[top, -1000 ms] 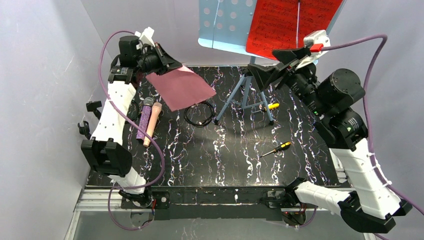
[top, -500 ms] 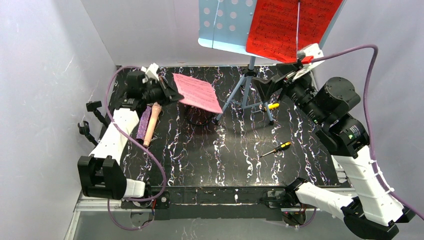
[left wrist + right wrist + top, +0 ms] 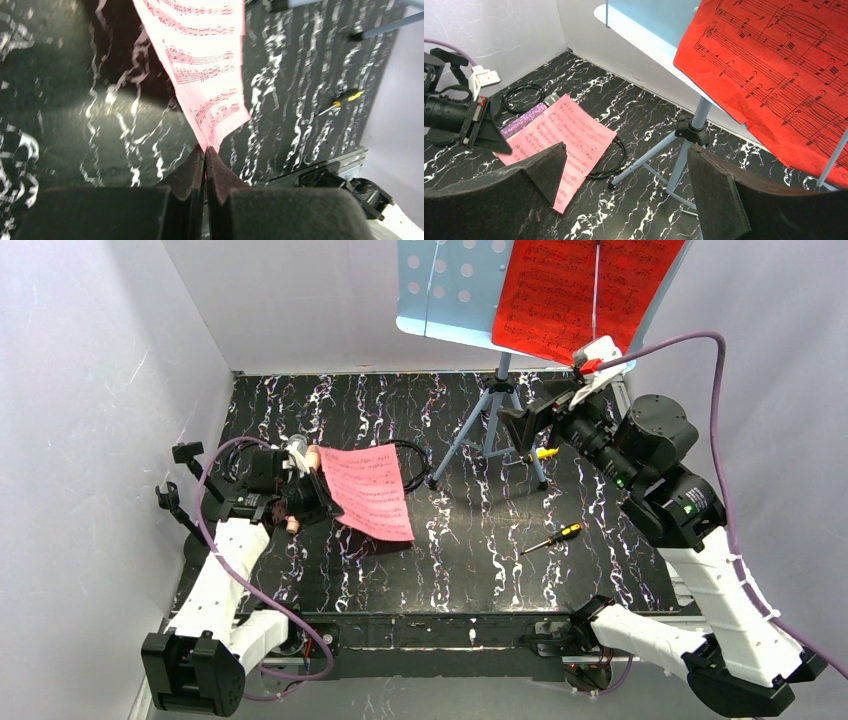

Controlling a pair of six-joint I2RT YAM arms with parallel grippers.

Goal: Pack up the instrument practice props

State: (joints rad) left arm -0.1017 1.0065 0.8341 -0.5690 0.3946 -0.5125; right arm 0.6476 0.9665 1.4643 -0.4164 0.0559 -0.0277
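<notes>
My left gripper point(image 3: 318, 502) is shut on the near corner of a pink sheet-music page point(image 3: 368, 490), low over the left of the table. In the left wrist view the page point(image 3: 205, 65) fans out from the closed tips point(image 3: 205, 148). A red sheet-music page point(image 3: 575, 290) leans on the blue music stand point(image 3: 450, 285) at the back. My right gripper point(image 3: 540, 410) hangs open just below it, holding nothing point(image 3: 626, 146). The purple glitter microphone point(image 3: 521, 121) lies to the left of the pink page point(image 3: 569, 135). The left arm mostly hides it from above. Two short black posts point(image 3: 185, 452) stand at the left edge.
The stand's grey tripod legs point(image 3: 490, 425) spread over the back middle of the table. A black coiled cable point(image 3: 405, 455) lies beside the pink page. Two yellow-handled screwdrivers lie right of centre, one point(image 3: 555, 537) on the marbled top and one point(image 3: 540, 453) by a tripod leg.
My left arm has swung from the far left corner toward the near side and lower, carrying the pink page. My right gripper has shifted slightly, staying open.
</notes>
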